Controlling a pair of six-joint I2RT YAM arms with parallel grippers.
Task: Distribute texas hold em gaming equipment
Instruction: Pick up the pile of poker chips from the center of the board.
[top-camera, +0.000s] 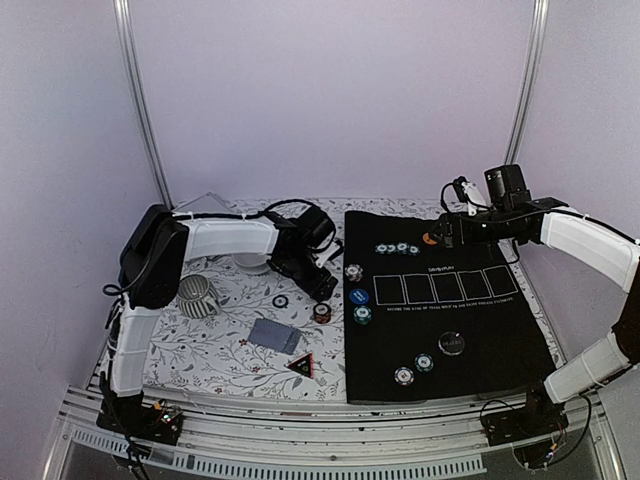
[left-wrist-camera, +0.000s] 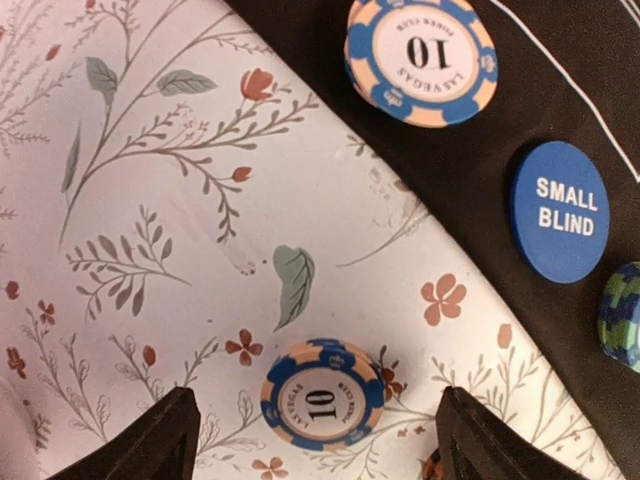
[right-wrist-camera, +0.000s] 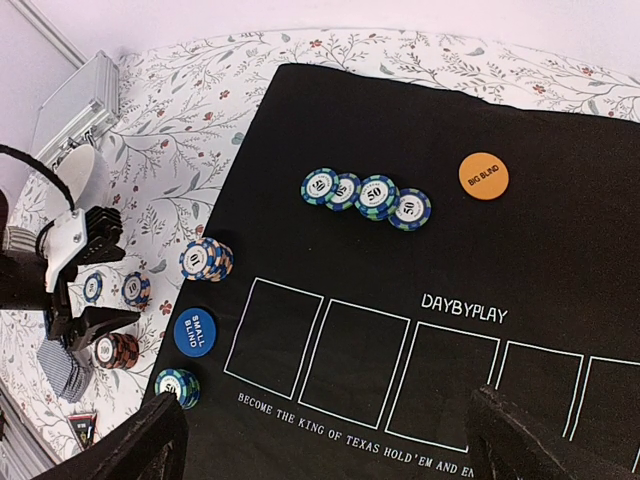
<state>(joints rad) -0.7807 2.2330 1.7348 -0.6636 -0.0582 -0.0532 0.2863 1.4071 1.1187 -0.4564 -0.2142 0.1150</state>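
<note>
A white cloth (top-camera: 210, 350) printed with leaves and small red flowers covers the left of the table, and a black felt mat (top-camera: 480, 310) marked with five white card outlines lies over the right half. Pale lilac walls (top-camera: 330, 90) close the far side and both flanks, with metal posts (top-camera: 140, 100) rising at the far corners and a ribbed rail (top-camera: 330, 425) along the near edge.

The left gripper (top-camera: 320, 287) hangs low over the cloth beside the mat's left edge, its claw released. A blue-and-peach chip (left-wrist-camera: 322, 394) lies flat between the spread fingers, touching neither. Just right of it, on the mat, are a stack of chips (left-wrist-camera: 420, 58) and the blue button (left-wrist-camera: 560, 211). A stack of red-brown chips (top-camera: 321, 311) and the playing cards (top-camera: 274, 335) lie on the cloth nearer, and a striped mug (top-camera: 197, 297) stands to the left.

The right gripper (right-wrist-camera: 330, 400) hovers over the far part of the mat, released and holding nothing, near a row of four chips (right-wrist-camera: 366, 199) and the orange button (right-wrist-camera: 484, 175). A black disc (top-camera: 452, 344) sits nearer
</note>
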